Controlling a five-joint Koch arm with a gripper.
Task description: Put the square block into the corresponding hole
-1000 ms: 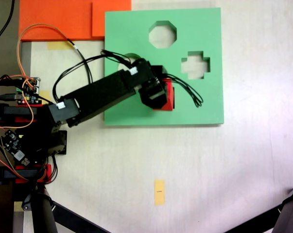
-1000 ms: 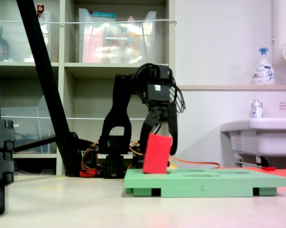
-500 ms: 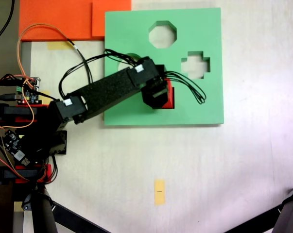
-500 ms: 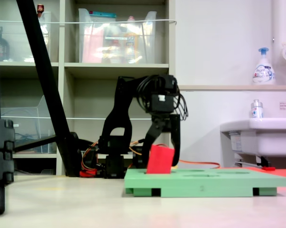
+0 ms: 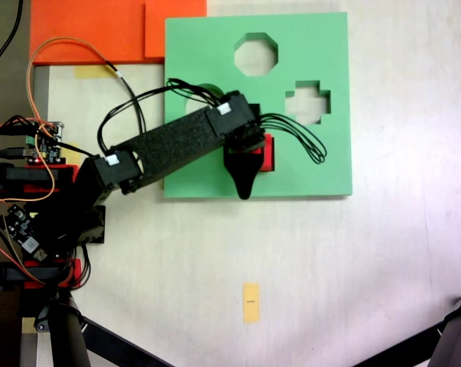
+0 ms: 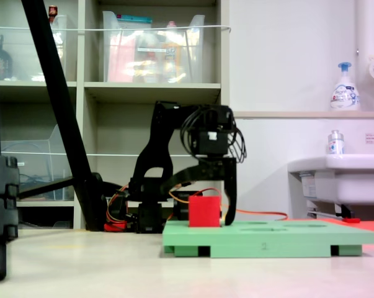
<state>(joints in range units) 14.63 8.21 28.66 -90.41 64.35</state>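
Red and matte, the small square block (image 6: 204, 212) sits upright in the thick green foam board (image 5: 306, 160), its lower part sunk into the square cutout (image 5: 270, 155) near the board's edge that faces the bottom of the first exterior view. In the second exterior view we see its top half standing level above the board's surface. We see the black gripper (image 6: 200, 194) spread wide open over it: one finger (image 6: 229, 198) stands upright just beside the block, the other swings out towards the second exterior view's left, clear of the block. In the first exterior view that swung-out finger (image 5: 244, 177) reaches to the board's near edge. We also see an octagonal cutout (image 5: 255, 53) and a cross-shaped cutout (image 5: 307, 102) farther along the board, both well apart from the block.
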